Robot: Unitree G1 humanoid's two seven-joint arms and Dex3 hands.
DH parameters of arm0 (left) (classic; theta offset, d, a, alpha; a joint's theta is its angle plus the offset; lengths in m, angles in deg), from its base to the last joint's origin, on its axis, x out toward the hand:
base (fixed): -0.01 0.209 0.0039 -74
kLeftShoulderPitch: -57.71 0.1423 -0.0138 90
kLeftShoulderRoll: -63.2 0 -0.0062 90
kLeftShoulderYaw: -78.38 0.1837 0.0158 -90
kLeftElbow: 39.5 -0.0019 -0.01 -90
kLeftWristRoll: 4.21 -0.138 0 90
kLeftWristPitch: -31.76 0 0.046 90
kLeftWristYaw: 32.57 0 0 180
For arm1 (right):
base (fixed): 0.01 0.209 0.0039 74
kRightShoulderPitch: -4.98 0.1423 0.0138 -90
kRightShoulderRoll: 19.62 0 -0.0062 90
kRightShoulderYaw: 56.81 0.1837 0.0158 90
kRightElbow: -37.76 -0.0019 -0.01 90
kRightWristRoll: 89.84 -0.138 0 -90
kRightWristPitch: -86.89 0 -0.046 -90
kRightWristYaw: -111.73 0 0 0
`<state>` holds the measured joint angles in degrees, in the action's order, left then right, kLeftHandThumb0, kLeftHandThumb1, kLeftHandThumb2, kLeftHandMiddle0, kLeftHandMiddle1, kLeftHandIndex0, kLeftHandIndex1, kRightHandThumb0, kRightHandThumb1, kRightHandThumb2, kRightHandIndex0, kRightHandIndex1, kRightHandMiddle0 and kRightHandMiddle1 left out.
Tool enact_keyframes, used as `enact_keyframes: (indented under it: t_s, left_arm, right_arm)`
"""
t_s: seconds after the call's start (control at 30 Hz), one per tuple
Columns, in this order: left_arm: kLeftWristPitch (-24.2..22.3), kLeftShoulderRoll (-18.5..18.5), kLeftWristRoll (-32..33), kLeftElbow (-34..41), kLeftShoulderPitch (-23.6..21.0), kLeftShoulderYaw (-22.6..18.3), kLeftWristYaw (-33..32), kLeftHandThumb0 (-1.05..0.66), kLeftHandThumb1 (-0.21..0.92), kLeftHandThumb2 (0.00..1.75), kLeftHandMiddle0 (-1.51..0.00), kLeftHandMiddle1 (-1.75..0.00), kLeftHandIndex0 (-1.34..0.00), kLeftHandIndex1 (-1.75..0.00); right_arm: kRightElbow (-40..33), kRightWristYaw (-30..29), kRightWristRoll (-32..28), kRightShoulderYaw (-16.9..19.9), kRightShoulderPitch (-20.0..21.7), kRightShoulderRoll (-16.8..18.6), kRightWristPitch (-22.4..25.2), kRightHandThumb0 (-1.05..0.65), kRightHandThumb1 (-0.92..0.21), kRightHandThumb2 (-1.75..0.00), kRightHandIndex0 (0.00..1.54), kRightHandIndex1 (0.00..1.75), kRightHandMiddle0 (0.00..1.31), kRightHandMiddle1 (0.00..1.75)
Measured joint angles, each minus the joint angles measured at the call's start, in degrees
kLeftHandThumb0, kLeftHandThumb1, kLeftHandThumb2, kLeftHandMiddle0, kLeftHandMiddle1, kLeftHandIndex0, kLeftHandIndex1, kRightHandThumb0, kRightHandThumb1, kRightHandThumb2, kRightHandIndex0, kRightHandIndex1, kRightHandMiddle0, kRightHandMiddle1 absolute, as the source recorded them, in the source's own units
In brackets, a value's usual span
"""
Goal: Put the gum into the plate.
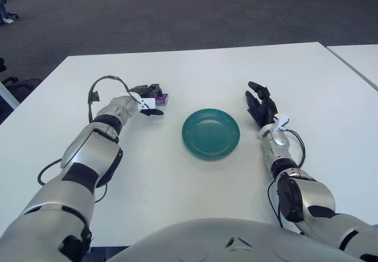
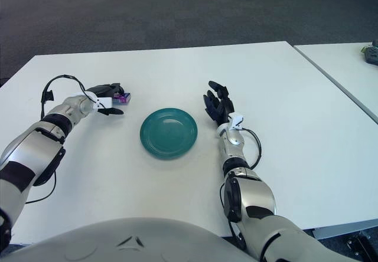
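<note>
The gum (image 1: 162,99) is a small purple pack lying on the white table (image 1: 195,67), left of the teal plate (image 1: 211,133). My left hand (image 1: 151,100) is right at the gum's left end. Its dark fingers (image 1: 147,89) reach over the pack's far side and the thumb (image 1: 155,112) sticks out below it, a little apart from it. The hand is not closed on the pack. The plate is empty. My right hand (image 1: 260,106) shows just right of the plate with its fingers spread and holds nothing.
A second white table (image 1: 360,58) stands to the right across a narrow gap. Grey carpet lies beyond the table's far edge. A black cable (image 1: 100,88) loops off my left wrist.
</note>
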<state>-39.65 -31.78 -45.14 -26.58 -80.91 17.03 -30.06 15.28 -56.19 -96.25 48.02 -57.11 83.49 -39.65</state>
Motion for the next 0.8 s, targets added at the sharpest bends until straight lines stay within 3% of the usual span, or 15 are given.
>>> enact_keyframes:
  t_s: [0.5, 0.8]
  left_arm:
    - [-1.6, 0.3, -0.1, -0.6, 1.1, 1.1, -5.5, -0.94, 0.92, 0.28, -0.15, -0.03, -0.01, -0.99]
    - [-4.6, 1.9, 0.2, -0.9, 1.8, 1.1, -6.8, -0.86, 0.92, 0.24, -0.25, -0.04, -0.06, -0.95]
  right_arm:
    - [0.3, 0.6, -0.1, 0.8, 0.2, 0.0, 0.3, -0.51, -0.91, -0.39, 0.28, 0.01, 0.00, 0.63]
    - [0.6, 1.4, -0.2, 1.5, 0.4, 0.1, 0.7, -0.51, -0.90, -0.39, 0.28, 0.01, 0.00, 0.66]
